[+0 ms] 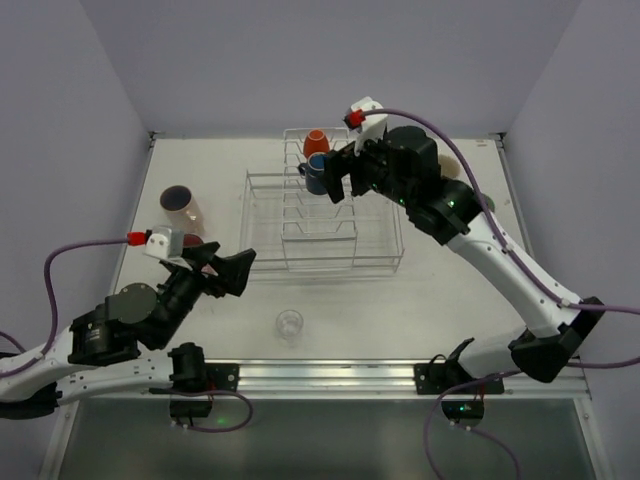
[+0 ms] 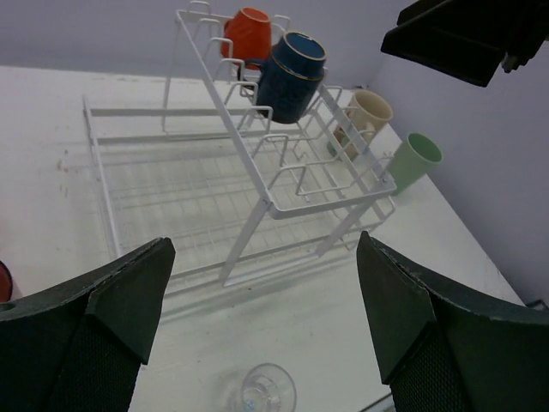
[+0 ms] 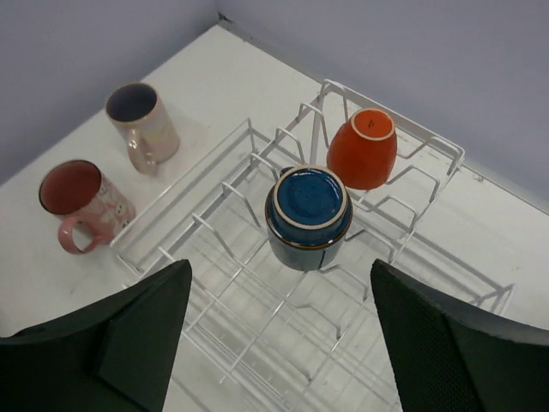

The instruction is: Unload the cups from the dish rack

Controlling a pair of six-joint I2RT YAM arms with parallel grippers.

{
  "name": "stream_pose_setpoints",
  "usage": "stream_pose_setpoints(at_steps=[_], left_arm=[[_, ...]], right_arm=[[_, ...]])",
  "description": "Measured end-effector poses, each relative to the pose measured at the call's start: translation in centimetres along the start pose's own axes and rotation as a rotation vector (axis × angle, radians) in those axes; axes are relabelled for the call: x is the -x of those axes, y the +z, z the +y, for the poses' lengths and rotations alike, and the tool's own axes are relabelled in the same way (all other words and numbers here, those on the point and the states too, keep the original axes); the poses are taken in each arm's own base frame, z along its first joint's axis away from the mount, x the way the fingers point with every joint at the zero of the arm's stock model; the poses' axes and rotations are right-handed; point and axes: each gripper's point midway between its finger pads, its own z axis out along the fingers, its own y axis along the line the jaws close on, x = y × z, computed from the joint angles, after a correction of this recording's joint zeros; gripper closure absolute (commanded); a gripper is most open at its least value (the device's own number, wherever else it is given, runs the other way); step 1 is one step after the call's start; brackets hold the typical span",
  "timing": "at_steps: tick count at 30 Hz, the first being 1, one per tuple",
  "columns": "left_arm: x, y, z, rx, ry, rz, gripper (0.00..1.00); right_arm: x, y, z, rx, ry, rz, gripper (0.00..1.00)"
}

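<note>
Well, closest to my bases the small clear glass (image 1: 290,323) stands upright on the bench (image 1: 380,310), on its own, a little in front of the dish rack (image 1: 320,268). My left fingers (image 2: 412,318) hover over the bench near that glass, by the rack's near left corner. They are spread wide and released, with nothing between them, and they point toward the rack.

Just to the left, a pink mug (image 3: 81,202) with a red inside stands upright on the bench. Beyond it a paler pink mug (image 1: 183,207) stands upright too. Both are outside the rack, near its left side.

The rack itself sits in the middle of the bench, its low near part bare wire. On the taller tines toward the back sit two cups. The dark-blue mug (image 3: 307,215) is mouth down and tilted on the tines. Just behind it is the orange-red mug (image 3: 364,150), mouth down as well; it is close to the blue one, but I cannot tell whether they touch.

My right fingers (image 3: 446,343) hang above the blue mug, one on each side of it in the wrist view. They are parted wide, gripping nothing, and clear of the mug.

Off the rack's far right side, on the bench, the cream mug (image 2: 369,116) stands near the mint-green tumbler (image 2: 413,159), the two apart from each other.
</note>
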Motion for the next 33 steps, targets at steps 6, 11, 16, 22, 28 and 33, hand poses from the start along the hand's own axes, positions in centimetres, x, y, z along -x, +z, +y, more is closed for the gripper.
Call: stream_pose_setpoints(at_steps=[6, 11, 16, 22, 28, 33], left_arm=[[-0.8, -0.9, 3.5, 0.072, 0.003, -0.065, 0.05], [-0.6, -0.9, 3.9, 0.089, 0.000, -0.076, 0.05], [-1.5, -0.2, 3.3, 0.100, 0.048, -0.046, 0.05], [-2.3, 0.4, 3.0, 0.111, 0.098, -0.020, 0.05], [-2.0, 0.6, 2.5, 0.096, 0.079, -0.031, 0.05], [-2.0, 1.1, 0.9, 0.055, 0.072, -0.022, 0.05]], right_arm=[[-0.3, 5.2, -1.8, 0.053, -0.126, 0.092, 0.07], [-1.8, 8.8, -2.6, 0.089, -0.188, 0.179, 0.08], [-4.4, 11.0, -2.6, 0.147, -0.217, 0.279, 0.10], [-6.3, 10.9, -2.5, 0.186, -0.220, 0.343, 0.18], [-6.3, 11.0, -2.5, 0.190, -0.226, 0.335, 0.54], [-6.1, 10.4, -2.3, 0.184, -0.208, 0.309, 0.64]])
